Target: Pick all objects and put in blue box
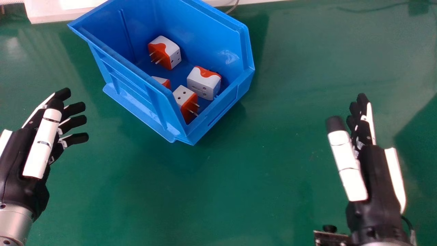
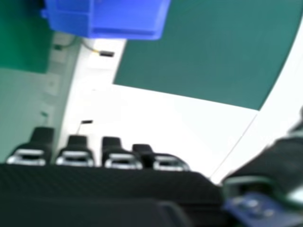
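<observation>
Blue box (image 1: 136,97): angled on the green worktop (image 1: 239,191), between the hands and farther out.
Plugs (image 1: 174,54): four, white and orange, all inside the box; one is partly hidden behind its wall.
Left hand (image 1: 42,143): left of the box, fingers apart and relaxed, holding nothing.
Right hand (image 1: 346,164): well right of the box, fingers straight and side by side, thumb apart, holding nothing.

The blue box (image 1: 208,34) is glossy plastic, the adapters (image 1: 202,83) inside it smooth plastic (rather satiny), the green tabletop (image 1: 266,171) beneath it faintly shiny.
</observation>
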`<act>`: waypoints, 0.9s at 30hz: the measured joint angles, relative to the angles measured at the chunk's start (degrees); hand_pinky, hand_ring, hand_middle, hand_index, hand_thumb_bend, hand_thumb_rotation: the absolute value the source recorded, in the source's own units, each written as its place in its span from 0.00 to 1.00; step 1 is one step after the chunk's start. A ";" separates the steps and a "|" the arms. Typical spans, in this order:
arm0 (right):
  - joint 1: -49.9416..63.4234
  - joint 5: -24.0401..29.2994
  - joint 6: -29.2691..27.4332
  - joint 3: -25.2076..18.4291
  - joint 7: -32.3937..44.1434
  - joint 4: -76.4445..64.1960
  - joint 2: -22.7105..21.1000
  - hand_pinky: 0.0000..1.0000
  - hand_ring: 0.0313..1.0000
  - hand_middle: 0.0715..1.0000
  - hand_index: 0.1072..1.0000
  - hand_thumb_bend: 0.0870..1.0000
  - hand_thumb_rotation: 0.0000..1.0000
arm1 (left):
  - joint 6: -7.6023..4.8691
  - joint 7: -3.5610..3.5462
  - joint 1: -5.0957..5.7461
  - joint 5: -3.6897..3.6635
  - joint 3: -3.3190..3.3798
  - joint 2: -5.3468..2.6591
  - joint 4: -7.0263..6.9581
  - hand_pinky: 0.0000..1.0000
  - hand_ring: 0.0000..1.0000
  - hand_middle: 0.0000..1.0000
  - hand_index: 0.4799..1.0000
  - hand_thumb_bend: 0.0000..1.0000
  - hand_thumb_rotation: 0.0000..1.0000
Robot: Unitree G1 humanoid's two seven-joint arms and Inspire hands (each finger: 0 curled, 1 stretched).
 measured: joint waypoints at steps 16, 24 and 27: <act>2.81 -1.28 -2.62 -2.33 4.98 0.52 -0.58 0.95 1.00 1.00 1.00 0.42 1.00 | 0.15 -0.03 -0.05 -0.43 1.64 1.38 2.77 0.76 0.85 0.86 0.82 0.33 0.86; 3.61 -1.70 -3.21 -2.34 5.18 0.67 0.02 0.94 1.00 1.00 1.00 0.41 1.00 | 0.13 0.58 0.91 0.31 1.84 2.19 2.54 0.73 0.83 0.84 0.80 0.33 0.85; 3.97 -1.75 -3.22 -2.34 5.19 0.66 0.28 0.94 1.00 1.00 1.00 0.41 1.00 | 0.09 0.63 1.29 0.81 1.89 2.25 2.54 0.72 0.83 0.84 0.80 0.33 0.85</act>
